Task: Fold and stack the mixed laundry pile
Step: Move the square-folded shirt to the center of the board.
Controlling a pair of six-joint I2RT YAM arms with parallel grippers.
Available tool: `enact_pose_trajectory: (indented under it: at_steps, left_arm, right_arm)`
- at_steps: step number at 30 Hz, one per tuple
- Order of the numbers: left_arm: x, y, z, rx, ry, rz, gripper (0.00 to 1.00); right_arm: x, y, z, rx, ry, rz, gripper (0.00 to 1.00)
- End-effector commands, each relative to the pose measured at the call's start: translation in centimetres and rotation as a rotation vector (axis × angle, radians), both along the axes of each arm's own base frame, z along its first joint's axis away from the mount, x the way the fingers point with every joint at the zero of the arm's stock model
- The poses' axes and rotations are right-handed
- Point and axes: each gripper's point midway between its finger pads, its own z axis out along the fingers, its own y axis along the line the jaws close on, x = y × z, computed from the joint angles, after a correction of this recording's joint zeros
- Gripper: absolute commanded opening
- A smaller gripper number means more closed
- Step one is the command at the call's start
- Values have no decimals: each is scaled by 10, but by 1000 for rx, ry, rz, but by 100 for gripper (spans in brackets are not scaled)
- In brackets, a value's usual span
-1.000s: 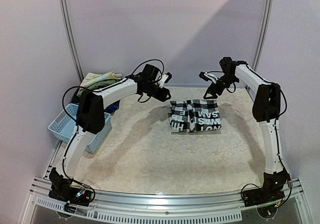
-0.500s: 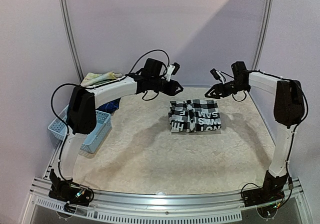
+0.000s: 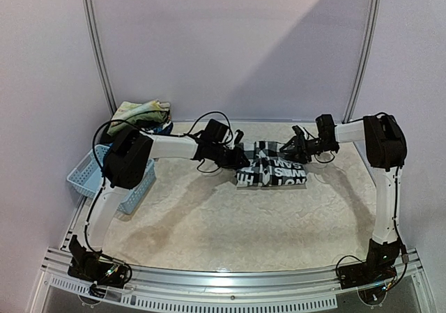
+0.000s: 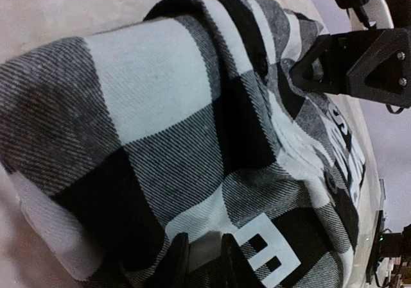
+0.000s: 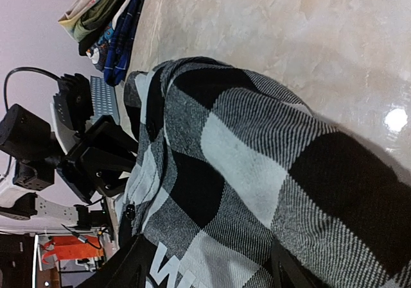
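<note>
The black-and-white checked shirt (image 3: pixel 273 166) lies folded on the table's far middle, white letters on its top. It fills the left wrist view (image 4: pixel 160 127) and the right wrist view (image 5: pixel 250 166). My left gripper (image 3: pixel 240 161) is down at the shirt's left edge. Its fingers stand close together with a ridge of shirt cloth between them (image 4: pixel 202 246). My right gripper (image 3: pixel 287 148) is at the shirt's far right corner, jaws wide open over the cloth (image 5: pixel 205 262). The pale yellow-green floral cloth (image 3: pixel 141 110) and the dark blue printed piece (image 3: pixel 162 127) lie piled at the back left.
A light blue perforated basket (image 3: pixel 87 177) stands at the table's left edge beside the left arm. The pile of garments also shows in the right wrist view (image 5: pixel 106 15). A white wall and metal frame posts close the back.
Both grippers have come down from the air above the table onto the shirt, the left to its left edge and the right to its far right corner. The shirt has not moved.
</note>
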Motion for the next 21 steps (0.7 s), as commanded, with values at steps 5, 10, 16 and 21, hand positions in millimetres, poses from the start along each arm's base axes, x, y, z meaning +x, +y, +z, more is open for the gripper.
enact_pose_trajectory:
  at_steps: [5, 10, 16, 21]
  left_arm:
    - [-37, 29, -35, 94, 155, 28, 17]
    - [-73, 42, -23, 180, 115, -51, 17]
    - [-124, 56, 4, 353, -20, -185, 22]
    - [-118, 78, 73, 439, -277, -179, 33]
  right_arm:
    - [-38, -7, -67, -76, 264, -61, 67]
    - [-66, -4, -49, -138, 210, -21, 67]
    - [-85, 4, 1, -194, 31, 22, 69]
    - [-71, 0, 80, -260, -224, 112, 74]
